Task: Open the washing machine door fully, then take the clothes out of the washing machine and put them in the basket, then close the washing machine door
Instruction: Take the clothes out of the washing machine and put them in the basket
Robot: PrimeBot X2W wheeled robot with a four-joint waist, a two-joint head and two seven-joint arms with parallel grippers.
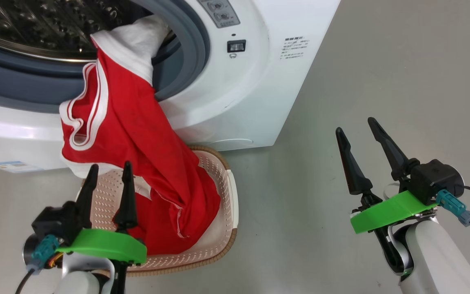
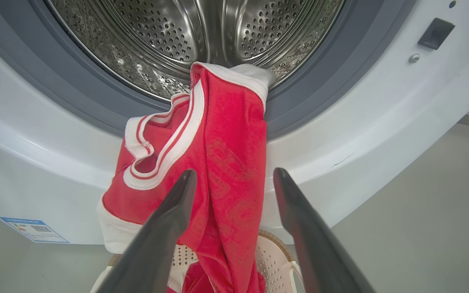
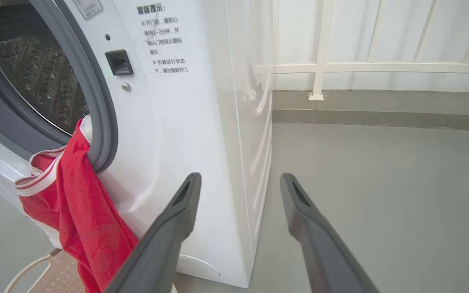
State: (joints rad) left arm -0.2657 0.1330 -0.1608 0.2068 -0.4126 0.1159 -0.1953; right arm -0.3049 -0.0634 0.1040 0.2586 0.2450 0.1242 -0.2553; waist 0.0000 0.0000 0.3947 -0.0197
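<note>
The red clothes (image 1: 137, 139) with white stripe trim hang from the lip of the white washing machine (image 1: 235, 98), their lower end lying in the cream basket (image 1: 227, 228) on the floor. In the left wrist view the clothes (image 2: 218, 162) drape over the grey ring below the steel drum (image 2: 193, 36). My left gripper (image 1: 108, 171) is open over the basket's near side, just in front of the cloth and holding nothing. To the right, over bare floor, my right gripper (image 1: 355, 124) is open and empty. The washing machine door is out of view.
The basket (image 3: 55, 276) stands against the machine's front. Grey floor (image 1: 382, 61) spreads to the right of the machine. A white railing (image 3: 340, 67) and a low kerb run behind it. A door latch slot (image 1: 236, 46) sits on the machine's face.
</note>
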